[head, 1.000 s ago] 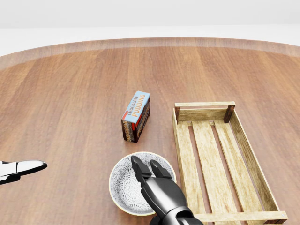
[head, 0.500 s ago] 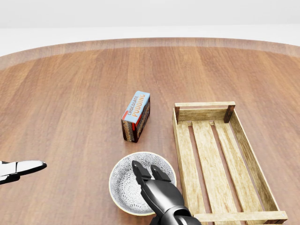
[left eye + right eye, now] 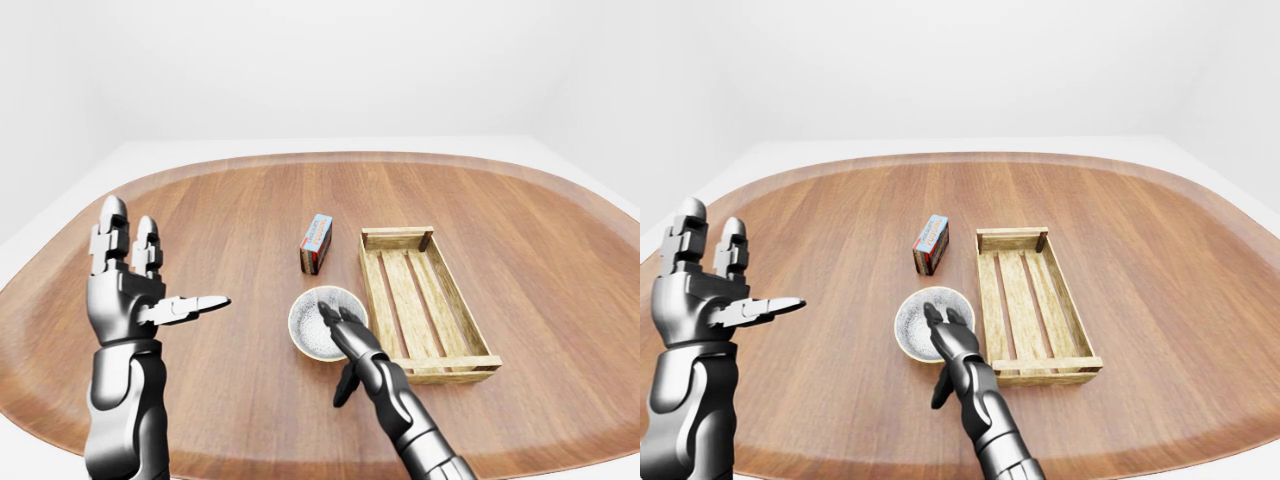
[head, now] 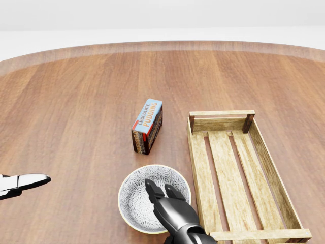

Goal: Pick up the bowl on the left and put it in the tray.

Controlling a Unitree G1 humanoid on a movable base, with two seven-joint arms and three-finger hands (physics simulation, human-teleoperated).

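A grey patterned bowl [image 4: 135,199] sits on the wooden table, low in the head view and left of the slatted wooden tray [image 4: 222,113]. My right hand [image 4: 159,192] comes up from the bottom edge, open. Its fingers [image 3: 333,318] lie over the bowl's near right rim, and the thumb hangs below, outside the bowl. The hand hides that part of the rim. My left hand [image 3: 150,270] is raised at the left of the left-eye view, open with fingers spread, well clear of the bowl. Only its fingertip [image 4: 30,180] shows in the head view.
A chocolate pudding box [image 4: 148,125] stands just above the bowl in the head view, left of the tray's top end. The tray holds nothing. The round table's rim [image 4: 152,46] curves across the top, with white floor beyond it.
My right hand has slid slightly toward the bottom of the head view, its fingertips lower over the bowl. The bowl, tray, box and left hand are unchanged.
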